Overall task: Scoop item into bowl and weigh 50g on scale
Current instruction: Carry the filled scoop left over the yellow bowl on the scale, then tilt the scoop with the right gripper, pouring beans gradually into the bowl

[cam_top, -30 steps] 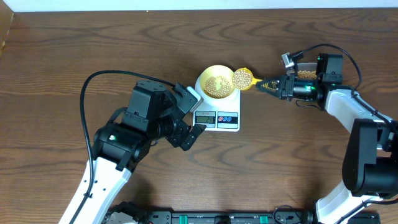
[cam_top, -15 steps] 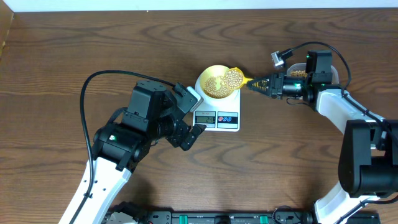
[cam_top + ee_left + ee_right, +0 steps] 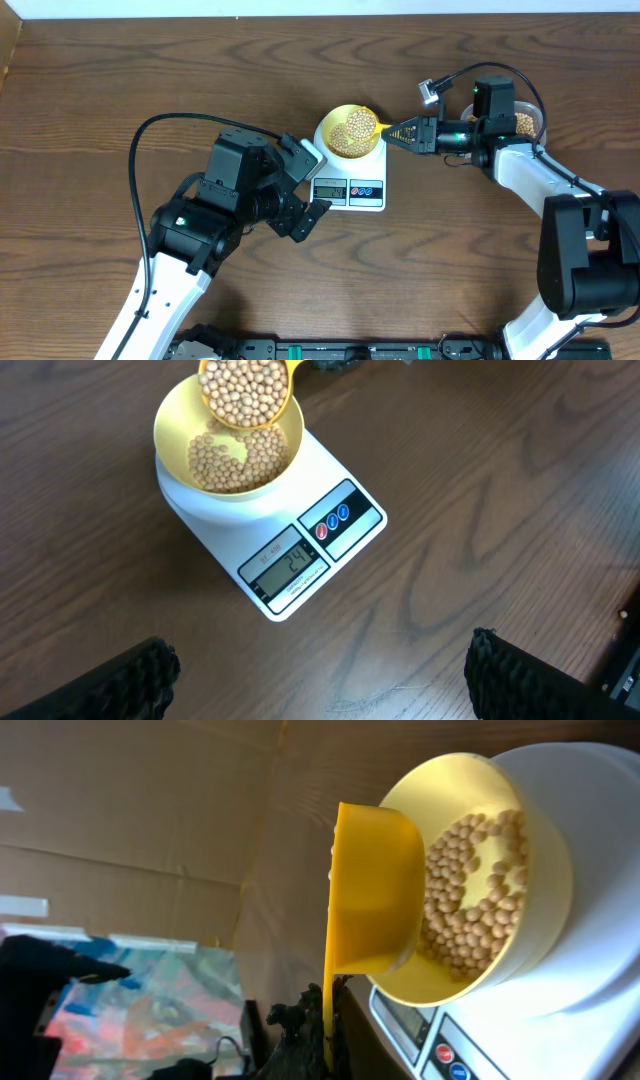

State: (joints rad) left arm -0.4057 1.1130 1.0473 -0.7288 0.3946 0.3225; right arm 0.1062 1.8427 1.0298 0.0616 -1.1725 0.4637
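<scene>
Right claw [image 3: 408, 132] clamped on loaded scoop [image 3: 361, 124]; left claw [image 3: 320, 660] spread wide, empty | bowl [image 3: 170, 422] of beans [image 3: 225, 460] seated on scale [image 3: 335, 465], far middle of desk [image 3: 150, 70] | risk: target overshot if scoop is emptied at once; beans scattered past rim.

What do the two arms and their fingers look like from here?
Both are white links joined by black housings, each with a small green light. The left arm trails a thick black cable; the right arm has a thinner one arching over it. The left fingers are black and rough-textured.
</scene>
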